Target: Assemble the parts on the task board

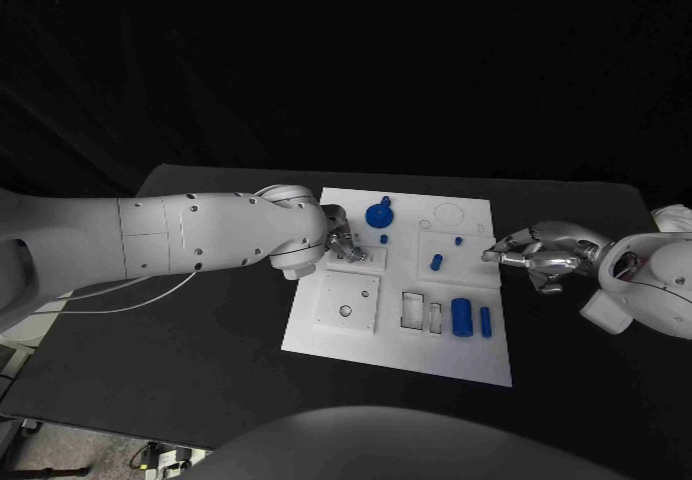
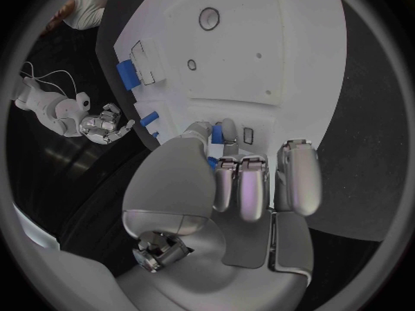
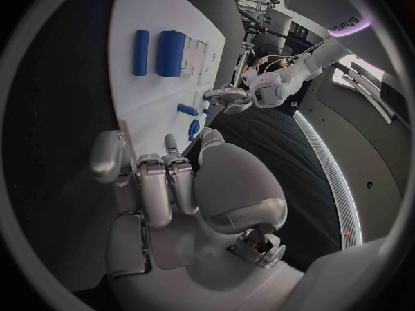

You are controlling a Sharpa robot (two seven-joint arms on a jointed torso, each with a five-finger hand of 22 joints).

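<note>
The white task board (image 1: 378, 338) lies mid-table. My left hand (image 1: 343, 246) hovers over its upper left part, and in the left wrist view the thumb and a fingertip (image 2: 229, 130) pinch a small blue part (image 2: 216, 135). A round blue knob (image 1: 379, 213) stands just beyond that hand. Small blue pegs (image 1: 436, 262) stand in the middle of the board. A wide blue block (image 1: 462, 315) and a slim blue bar (image 1: 486, 320) lie near the board's right side. My right hand (image 1: 531, 256) is at the board's right edge, fingers bent towards it, holding nothing.
Square and slot-shaped recesses (image 1: 348, 300) sit in the board's lower middle. A round outline (image 1: 450, 213) marks its far right corner. Black table (image 1: 188, 340) surrounds the board. Cables (image 1: 130, 290) trail off the table's left side.
</note>
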